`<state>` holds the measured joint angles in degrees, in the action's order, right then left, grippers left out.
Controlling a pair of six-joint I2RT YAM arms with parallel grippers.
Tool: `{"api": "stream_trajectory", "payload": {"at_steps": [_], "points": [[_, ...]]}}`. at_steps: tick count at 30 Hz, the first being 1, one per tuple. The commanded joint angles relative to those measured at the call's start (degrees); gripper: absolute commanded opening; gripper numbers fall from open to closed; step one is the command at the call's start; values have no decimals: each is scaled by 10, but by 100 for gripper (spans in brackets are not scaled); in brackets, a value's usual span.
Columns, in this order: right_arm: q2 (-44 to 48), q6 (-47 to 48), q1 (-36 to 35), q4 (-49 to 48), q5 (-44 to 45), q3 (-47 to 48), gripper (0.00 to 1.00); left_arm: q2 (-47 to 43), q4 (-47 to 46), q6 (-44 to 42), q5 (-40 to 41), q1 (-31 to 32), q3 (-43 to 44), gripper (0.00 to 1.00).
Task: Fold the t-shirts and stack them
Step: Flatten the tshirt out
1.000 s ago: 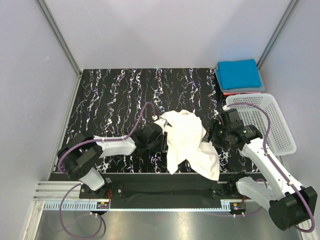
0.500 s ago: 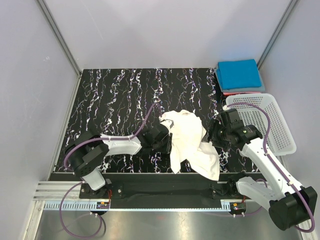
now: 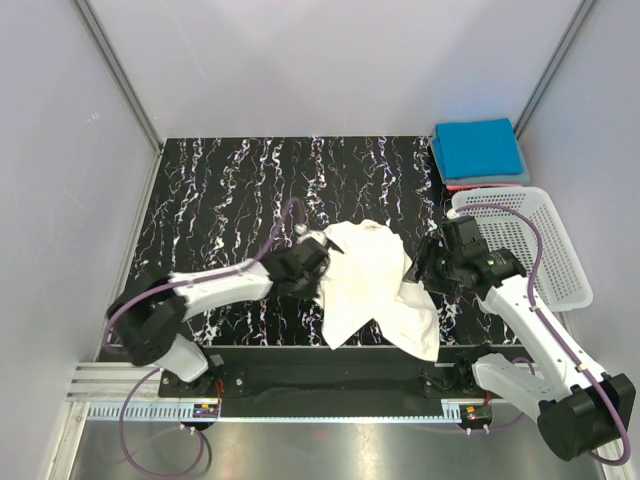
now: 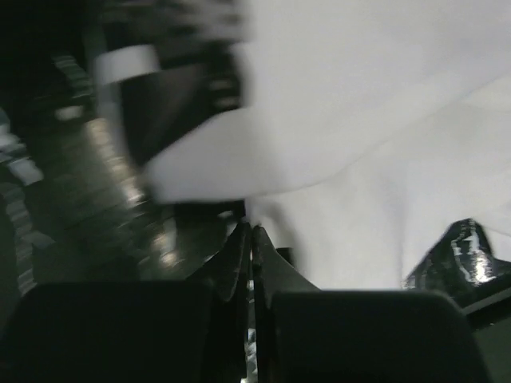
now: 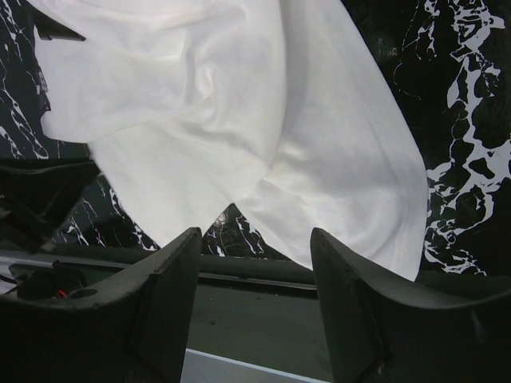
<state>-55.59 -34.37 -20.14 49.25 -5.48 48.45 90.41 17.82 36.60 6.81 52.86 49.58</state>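
One white tee (image 3: 375,275): L fingers (image 4: 233,267) pressed together at edge, R fingers (image 5: 351,295) spread above.

white t-shirt (image 3: 375,285); black white-veined table (image 3: 230,190); blue folded shirt (image 3: 478,148); white lattice basket (image 3: 545,250).

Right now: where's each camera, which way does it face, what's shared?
Top external: above and behind the robot, looking down on the table; left arm, right arm show.
Left wrist: faces the white t-shirt past its shut left claw.
Right wrist: looks down at it between its open right claw.
Shared: all see the white t-shirt.
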Motion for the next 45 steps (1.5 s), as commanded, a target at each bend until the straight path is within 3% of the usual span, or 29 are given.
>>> {"api": "stream_trajectory", "payload": {"at_steps": [1, 3, 7, 13, 16, 22, 27, 37, 39, 40, 41, 43, 45], "points": [[-14, -22, -1, -4, 17, 28, 64, -147, 197, 13, 117, -65, 52, 0], [-30, -34, -1, -16, 19, 15, 64, -219, 261, 8, 159, -92, 62, 0], [-79, -83, -1, -35, 20, -5, 64, -304, 310, -6, 167, -163, 66, 0], [-123, -136, -2, -39, 43, -21, 62, -343, 286, -22, 114, -244, 14, 0], [-133, -133, -3, -52, 30, -27, 61, -347, 247, -35, 51, -291, -11, 0], [-154, -98, -90, -123, -11, -27, 67, -335, 220, -49, -6, -317, -8, 0], [-243, -74, -97, -195, -59, -30, 68, -328, 202, -50, -43, -336, -8, 0], [-339, -51, -144, -227, -33, -8, 67, -310, 194, -46, -65, -355, 52, 0], [-355, -53, -148, -225, -27, -6, 60, -301, 197, -47, -65, -355, 74, 0], [-359, -54, -148, -224, -14, -5, 51, -298, 201, -49, -76, -355, 82, 0], [-361, -53, -148, -215, -5, 0, 26, -293, 208, -51, -73, -355, 89, 0], [-359, -40, -148, -163, 41, 38, 6, -290, 221, -56, -55, -356, 127, 0], [-349, -31, -148, -103, 129, 90, 0, -281, 249, -62, -37, -360, 201, 0]]}}
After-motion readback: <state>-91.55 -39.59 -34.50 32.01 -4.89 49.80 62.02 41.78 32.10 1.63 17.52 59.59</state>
